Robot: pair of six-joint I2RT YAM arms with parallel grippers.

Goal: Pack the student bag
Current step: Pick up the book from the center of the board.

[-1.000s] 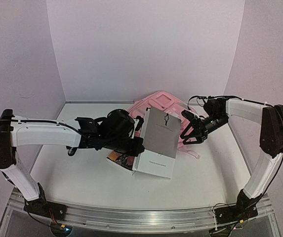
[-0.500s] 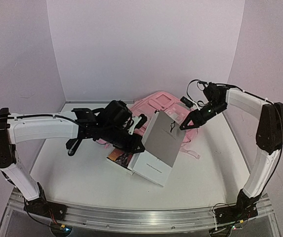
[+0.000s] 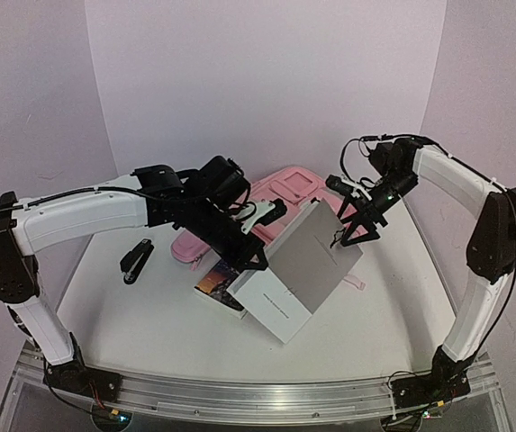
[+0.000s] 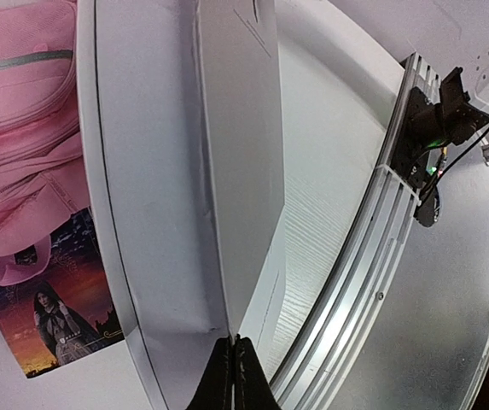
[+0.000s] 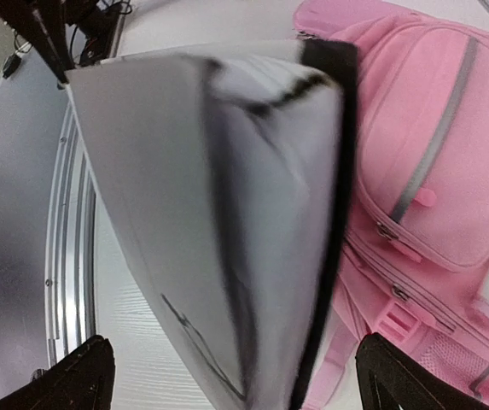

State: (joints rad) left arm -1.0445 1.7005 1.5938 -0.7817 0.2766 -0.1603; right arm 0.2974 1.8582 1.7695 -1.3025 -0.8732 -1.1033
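Roughly: student bag [image 3: 285, 187] lies at 12 o'clock on table [image 3: 149, 315], low and slumped, near side hidden behind white flat box [image 3: 307, 265]. Left gripper [image 4: 233, 359] pinched tight on thin edge of box, holding it tilted; box overlaps illustrated book [image 3: 217, 282] in top view. Right gripper [image 5: 240, 380] spread wide, astride box's far corner at 2 o'clock, not clamping. Black stapler [image 3: 135, 261] at 9 o'clock. Bag likely soft, floppy, light; fabric bunches, mouth won't stay open unaided. Best hold: padded strap or zip-edge seam.
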